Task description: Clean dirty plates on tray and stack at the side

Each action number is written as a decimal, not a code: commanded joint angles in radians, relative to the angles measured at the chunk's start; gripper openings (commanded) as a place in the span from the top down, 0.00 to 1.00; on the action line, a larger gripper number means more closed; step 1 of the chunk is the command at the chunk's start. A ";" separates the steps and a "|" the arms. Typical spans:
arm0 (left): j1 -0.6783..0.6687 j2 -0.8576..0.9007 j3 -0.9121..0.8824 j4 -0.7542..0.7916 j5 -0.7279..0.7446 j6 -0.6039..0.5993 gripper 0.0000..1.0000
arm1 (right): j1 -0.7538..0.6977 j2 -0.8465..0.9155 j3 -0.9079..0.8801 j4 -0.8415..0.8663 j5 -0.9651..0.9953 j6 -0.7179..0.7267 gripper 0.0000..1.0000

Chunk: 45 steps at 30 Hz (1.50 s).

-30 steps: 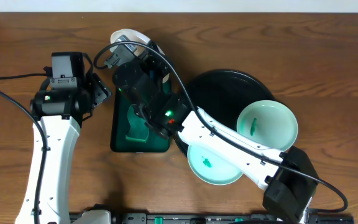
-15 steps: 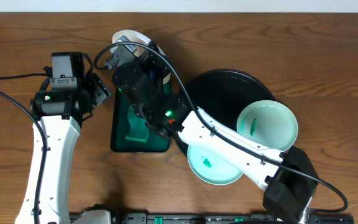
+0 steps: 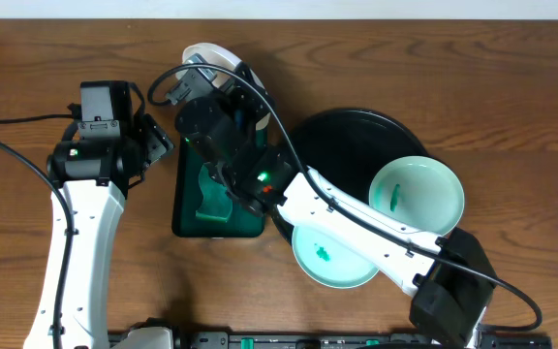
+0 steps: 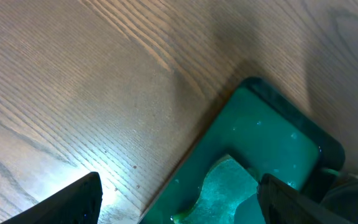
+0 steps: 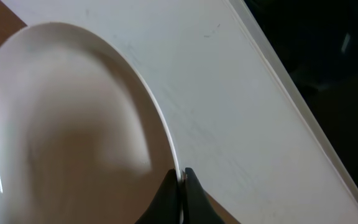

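Presently the right end effector (image 5: 180, 179) pinches the rim of a plate (image 5: 73, 118) held up in the air, past the green tray's (image 3: 187, 218) far end. The left end effector (image 4: 179, 196) gapes empty nearby, and two more plates (image 3: 417, 197) sit at the black tray's (image 3: 347, 136) edge.

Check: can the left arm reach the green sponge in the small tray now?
Probably yes. The left gripper is open beside the small tray, with the green sponge straight ahead of it. The right arm overhangs the tray's other side, but the sponge's near side looks uncovered.
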 commanded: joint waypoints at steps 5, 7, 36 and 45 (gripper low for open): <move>0.004 0.002 0.010 -0.003 -0.006 -0.008 0.20 | 0.003 -0.025 0.019 -0.037 0.069 0.121 0.99; 0.004 0.002 0.010 -0.003 -0.006 -0.008 0.20 | 0.004 -0.025 0.019 -0.062 0.063 0.138 0.99; 0.004 0.002 0.010 -0.003 -0.006 -0.008 0.20 | -0.233 -0.025 0.019 -0.509 -0.560 0.867 0.99; 0.004 0.002 0.010 -0.003 -0.006 -0.008 0.20 | -0.411 -0.042 0.019 -0.588 -0.853 0.931 0.99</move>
